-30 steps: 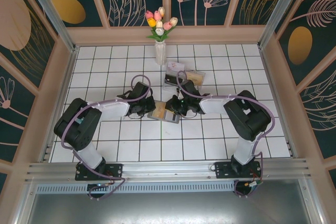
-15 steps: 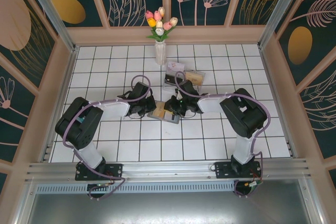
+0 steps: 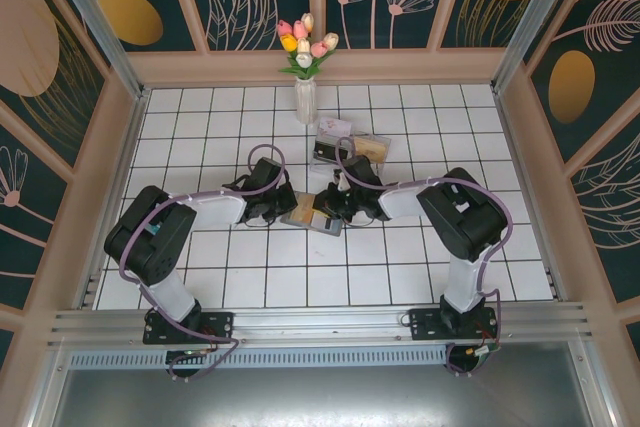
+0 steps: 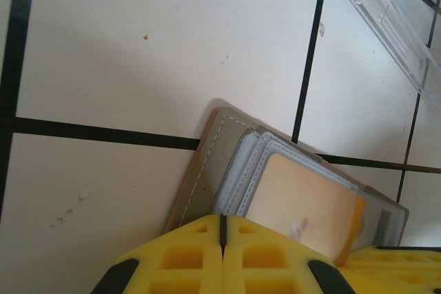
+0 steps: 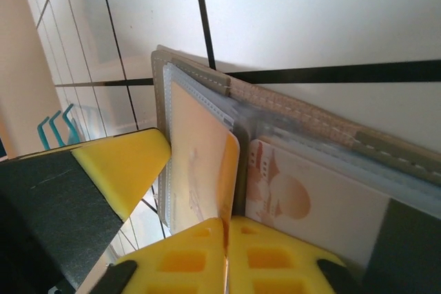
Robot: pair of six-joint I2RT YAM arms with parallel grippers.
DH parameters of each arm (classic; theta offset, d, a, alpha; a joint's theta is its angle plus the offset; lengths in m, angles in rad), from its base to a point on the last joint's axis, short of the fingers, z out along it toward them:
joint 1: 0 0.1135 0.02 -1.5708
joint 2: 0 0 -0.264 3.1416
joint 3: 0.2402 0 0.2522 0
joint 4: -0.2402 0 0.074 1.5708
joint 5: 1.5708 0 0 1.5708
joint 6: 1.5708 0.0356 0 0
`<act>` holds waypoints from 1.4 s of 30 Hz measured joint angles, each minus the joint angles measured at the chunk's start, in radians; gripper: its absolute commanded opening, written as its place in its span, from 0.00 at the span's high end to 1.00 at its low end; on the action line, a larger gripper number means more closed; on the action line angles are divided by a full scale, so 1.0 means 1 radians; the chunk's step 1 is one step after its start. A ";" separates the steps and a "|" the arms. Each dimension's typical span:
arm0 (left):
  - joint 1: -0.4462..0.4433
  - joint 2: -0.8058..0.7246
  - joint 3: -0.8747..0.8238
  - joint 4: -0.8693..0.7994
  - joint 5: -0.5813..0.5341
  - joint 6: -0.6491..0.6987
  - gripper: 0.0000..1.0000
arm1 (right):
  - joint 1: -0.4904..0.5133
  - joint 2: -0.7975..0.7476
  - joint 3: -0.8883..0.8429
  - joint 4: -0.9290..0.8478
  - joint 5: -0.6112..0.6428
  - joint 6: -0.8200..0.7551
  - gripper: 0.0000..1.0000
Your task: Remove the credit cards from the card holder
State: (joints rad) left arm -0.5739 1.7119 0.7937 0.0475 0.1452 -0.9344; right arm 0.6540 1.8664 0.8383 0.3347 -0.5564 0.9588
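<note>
Pinching one of two cards [image 5: 200, 163], right claw [image 5: 224, 225] faces closed left claw [image 4: 222, 221]; one holder [image 4: 195, 178].

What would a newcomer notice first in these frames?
Both arms meet mid-table at the open card holder. The left gripper is shut at its edge, and the right gripper pinches a corner of a tan-yellow card. Behind them, a vase of tulips stands by the back wall, with a clear tray between it and the holder.
</note>
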 measured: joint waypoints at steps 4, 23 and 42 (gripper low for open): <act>0.000 -0.001 -0.002 0.002 -0.001 -0.006 1.00 | -0.003 0.000 -0.015 0.029 -0.006 0.006 1.00; -0.006 0.000 -0.002 0.003 0.019 -0.013 1.00 | -0.053 -0.080 -0.119 0.057 -0.061 -0.029 1.00; -0.005 -0.057 0.008 -0.063 0.059 0.053 0.82 | -0.070 -0.114 -0.121 -0.040 -0.089 -0.093 1.00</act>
State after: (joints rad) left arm -0.5793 1.6547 0.8017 -0.0158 0.2043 -0.8814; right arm 0.5838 1.7527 0.7174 0.2947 -0.6453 0.8658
